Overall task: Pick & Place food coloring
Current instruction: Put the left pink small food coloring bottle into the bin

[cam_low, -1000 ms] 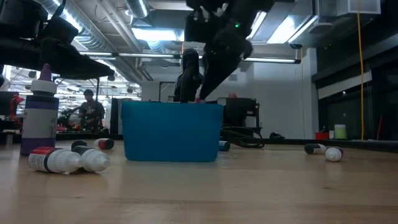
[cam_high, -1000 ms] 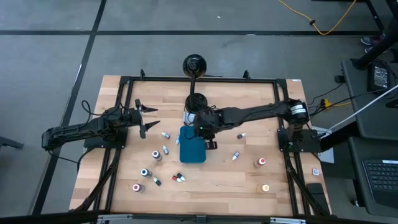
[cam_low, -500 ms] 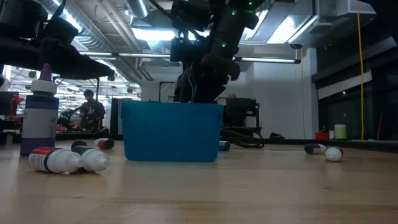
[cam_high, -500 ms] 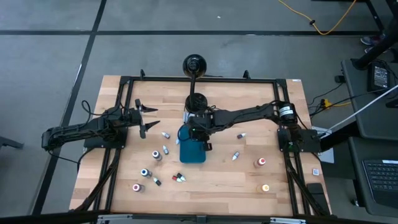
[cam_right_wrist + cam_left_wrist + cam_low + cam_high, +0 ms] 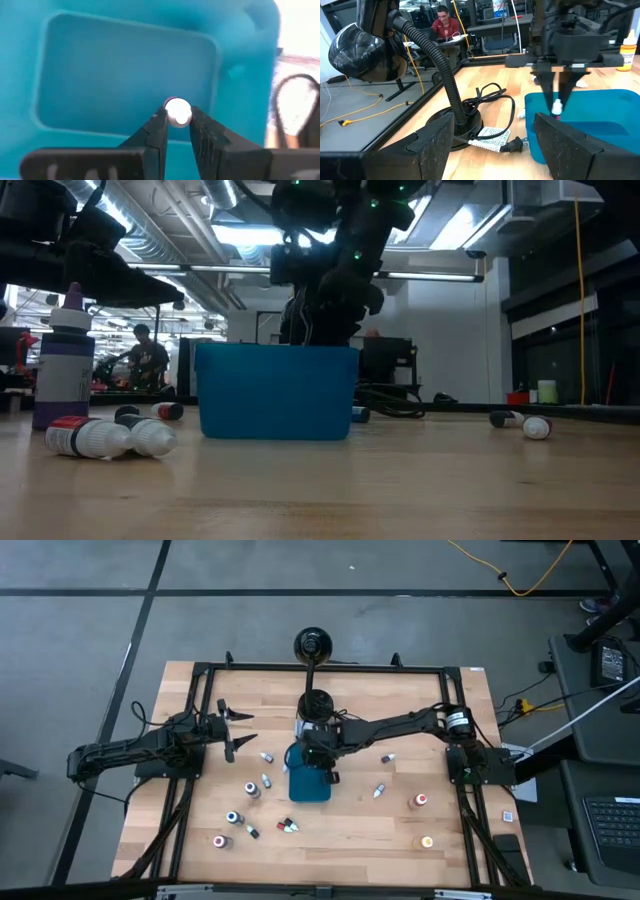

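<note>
My left jaws [image 5: 232, 730] stand wide apart and empty, parked over the pale wooden desk [image 5: 400, 840] at its left side, well away from the work. My right jaws [image 5: 176, 131] are pinched on one tiny whitish food colouring bottle [image 5: 177, 111], held just above the teal rectangular plastic tray [image 5: 250, 60] near the desk's middle; in the left wrist view it hangs tip-up over the tray's open top.

I judge the task barely begun: the tray floor looks bare in the right wrist view, so this would be the first bottle in, and release is what's left of this step. About ten bottles remain scattered, some left of the tray [image 5: 252, 789], some right [image 5: 419, 801].

The held bottle is small and rounded, with a hint of purple at its far edge.
</note>
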Robot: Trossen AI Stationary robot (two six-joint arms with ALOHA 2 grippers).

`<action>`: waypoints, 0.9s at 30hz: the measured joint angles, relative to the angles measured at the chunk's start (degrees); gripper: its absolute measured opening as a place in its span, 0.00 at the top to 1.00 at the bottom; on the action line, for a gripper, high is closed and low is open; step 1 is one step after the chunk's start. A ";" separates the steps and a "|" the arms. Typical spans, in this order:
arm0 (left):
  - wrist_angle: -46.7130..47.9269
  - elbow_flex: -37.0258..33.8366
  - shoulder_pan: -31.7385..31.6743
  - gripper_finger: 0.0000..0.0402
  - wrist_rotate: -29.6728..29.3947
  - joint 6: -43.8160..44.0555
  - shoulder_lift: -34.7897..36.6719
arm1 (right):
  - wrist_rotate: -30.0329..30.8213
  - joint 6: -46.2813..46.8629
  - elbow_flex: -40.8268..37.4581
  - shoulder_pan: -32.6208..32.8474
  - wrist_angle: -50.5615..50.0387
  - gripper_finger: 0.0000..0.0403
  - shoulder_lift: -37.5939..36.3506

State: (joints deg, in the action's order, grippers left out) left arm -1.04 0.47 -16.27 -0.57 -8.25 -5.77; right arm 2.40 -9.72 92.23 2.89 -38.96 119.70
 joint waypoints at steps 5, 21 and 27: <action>0.00 0.00 0.00 0.33 0.01 0.00 0.00 | -0.79 0.28 0.00 2.95 0.03 0.82 0.00; 0.00 0.00 0.00 0.33 -0.01 0.00 0.01 | -0.53 4.86 0.00 9.79 -0.10 0.82 -0.02; 0.00 0.00 0.00 0.33 0.00 0.00 -0.01 | -0.57 4.96 0.00 11.00 -0.29 0.82 -0.02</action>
State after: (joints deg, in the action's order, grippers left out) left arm -1.04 0.47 -16.27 -0.56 -8.25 -5.78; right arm 1.82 -4.75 92.23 13.89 -39.26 119.68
